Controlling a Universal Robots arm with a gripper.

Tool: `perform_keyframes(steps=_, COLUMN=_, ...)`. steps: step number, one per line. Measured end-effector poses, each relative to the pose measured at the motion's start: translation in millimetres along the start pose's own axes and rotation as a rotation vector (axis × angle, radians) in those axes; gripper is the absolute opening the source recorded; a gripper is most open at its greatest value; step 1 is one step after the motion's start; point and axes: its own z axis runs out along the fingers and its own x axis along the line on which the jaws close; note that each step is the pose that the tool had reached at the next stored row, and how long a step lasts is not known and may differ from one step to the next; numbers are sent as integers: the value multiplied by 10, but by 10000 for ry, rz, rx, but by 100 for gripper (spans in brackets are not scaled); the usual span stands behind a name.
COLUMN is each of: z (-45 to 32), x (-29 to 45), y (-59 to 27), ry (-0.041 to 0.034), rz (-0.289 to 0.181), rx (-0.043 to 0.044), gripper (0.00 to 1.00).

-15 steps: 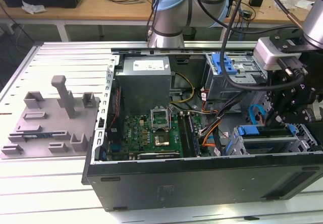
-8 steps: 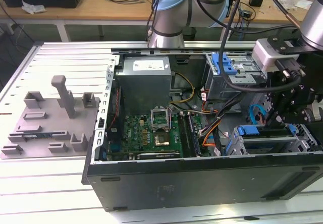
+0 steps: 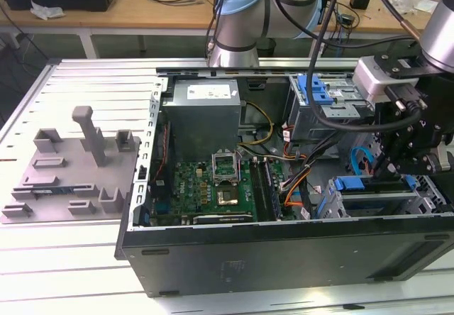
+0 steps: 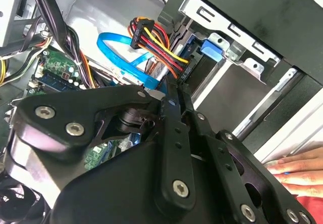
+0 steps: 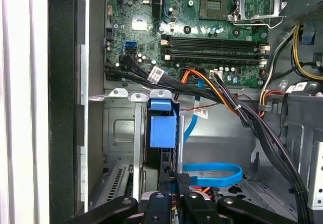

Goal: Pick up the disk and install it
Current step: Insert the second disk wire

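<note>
The disk stands edge-on in a slot of the grey drive cage at the case's front corner. Its blue bracket end faces up, and the silver body is mostly hidden in the slot. The same blue bracket end appears in the exterior view and the second wrist view. My gripper has hold of the bracket, beside a loop of blue cable. Its fingers are closed with the bracket between them.
The open computer case holds the motherboard, a grey power-supply box and bundles of black and coloured cables near the cage. A second cage with a blue latch is behind. A person's hand rests outside the case.
</note>
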Motion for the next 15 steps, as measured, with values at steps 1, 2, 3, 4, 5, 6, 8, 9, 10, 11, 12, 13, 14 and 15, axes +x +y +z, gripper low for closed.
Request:
perform_keyframes(steps=1, z=3, x=0, y=0, ry=0, rz=0, rx=17, gripper=16)
perform_keyframes(steps=2, z=5, x=0, y=1, ry=1, rz=0, rx=27, gripper=16)
perform_keyframes(steps=3, z=6, x=0, y=0, ry=2, rz=-1, rx=34, gripper=16)
perform_keyframes(steps=4, z=8, x=1, y=1, ry=2, rz=-1, rx=43, gripper=16)
perform_keyframes(steps=5, z=10, x=2, y=1, ry=2, rz=-1, rx=49, gripper=16)
perform_keyframes(steps=6, z=11, x=2, y=1, ry=2, rz=-2, rx=56, gripper=16)
perform_keyframes(steps=8, z=11, x=2, y=2, ry=2, rz=-2, rx=66, gripper=16)
perform_keyframes(steps=9, z=12, x=3, y=6, ry=0, rz=-3, rx=76, gripper=16)
perform_keyframes(steps=10, z=12, x=2, y=10, ry=-2, rz=-5, rx=80, gripper=16)
perform_keyframes(steps=11, z=12, x=2, y=15, ry=-3, rz=-8, rx=82, gripper=16)
perform_keyframes(steps=12, z=10, x=2, y=22, ry=-1, rz=-9, rx=83, gripper=16)
perform_keyframes(steps=13, z=10, x=2, y=26, ry=0, rz=-9, rx=83, gripper=16)
perform_keyframes(steps=14, z=10, x=2, y=27, ry=-1, rz=-10, rx=85, gripper=16)
perform_keyframes(steps=15, z=10, x=2, y=28, ry=0, rz=-10, rx=89, gripper=16)
